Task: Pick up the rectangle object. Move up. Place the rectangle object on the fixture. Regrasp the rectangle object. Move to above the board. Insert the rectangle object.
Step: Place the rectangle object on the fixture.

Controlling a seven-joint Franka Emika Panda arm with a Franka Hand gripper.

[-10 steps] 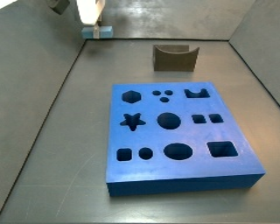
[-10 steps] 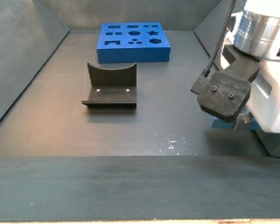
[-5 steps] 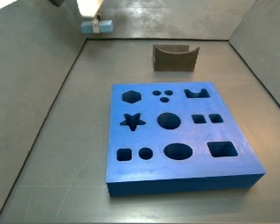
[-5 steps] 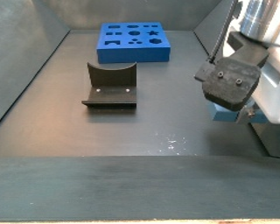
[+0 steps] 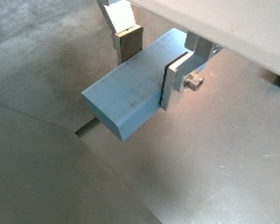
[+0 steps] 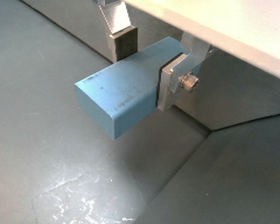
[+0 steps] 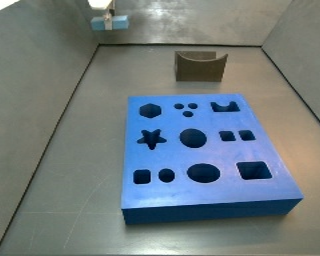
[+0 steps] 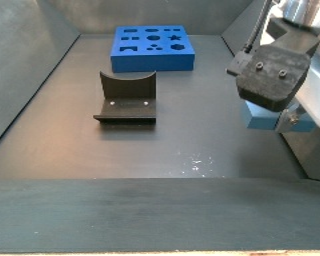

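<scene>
The gripper (image 5: 152,59) holds the block (image 5: 133,90) clamped between its two silver fingers (image 5: 178,77), clear of the floor (image 6: 60,105), with most of its length jutting out past the pads. In a side view the block (image 8: 262,117) hangs below the gripper (image 8: 272,85); the fixture (image 8: 125,98) sits well away from it, the board (image 8: 152,45) farther beyond. The lift looks the step in hand: rise straight, grip firm, since the overhang could let the block pivot.
</scene>
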